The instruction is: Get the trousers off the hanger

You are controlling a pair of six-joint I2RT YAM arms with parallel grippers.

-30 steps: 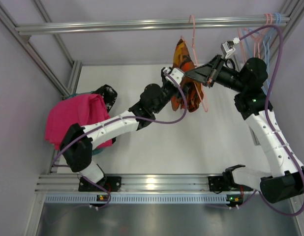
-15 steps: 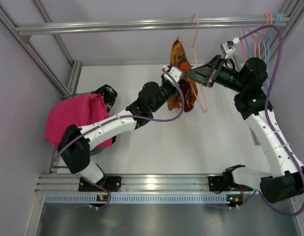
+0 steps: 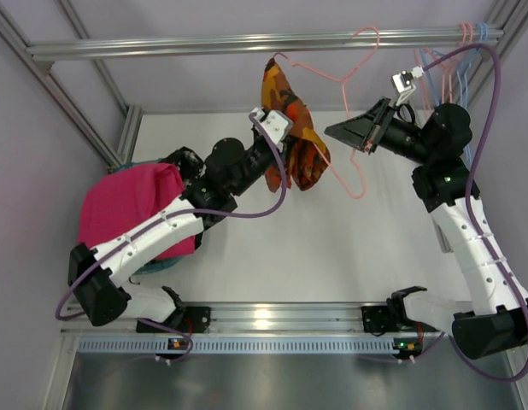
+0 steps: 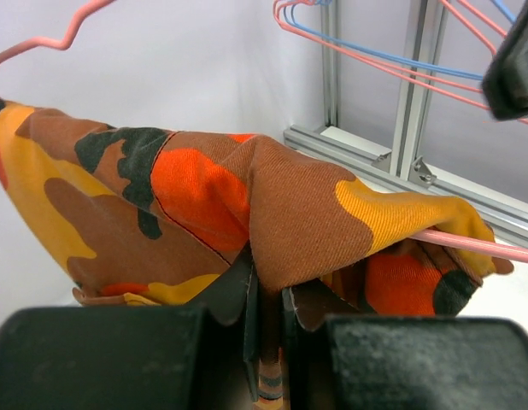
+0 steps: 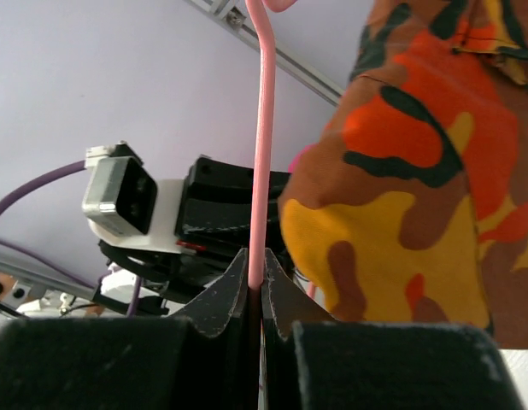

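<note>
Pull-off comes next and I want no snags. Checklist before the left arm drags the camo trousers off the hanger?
1. Left gripper shut on camo trousers: ok.
2. Right gripper shut on pink hanger: ok.
3. Camo trousers clear of the hanger's bar: not ok, the bar runs through the fold.
4. Hanger hooked on top rail: cannot tell.
5. Magenta trousers lying apart at the left table edge: ok.

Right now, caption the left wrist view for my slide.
Left gripper pinched shut on camouflage trousers draped over a pink hanger.
</note>
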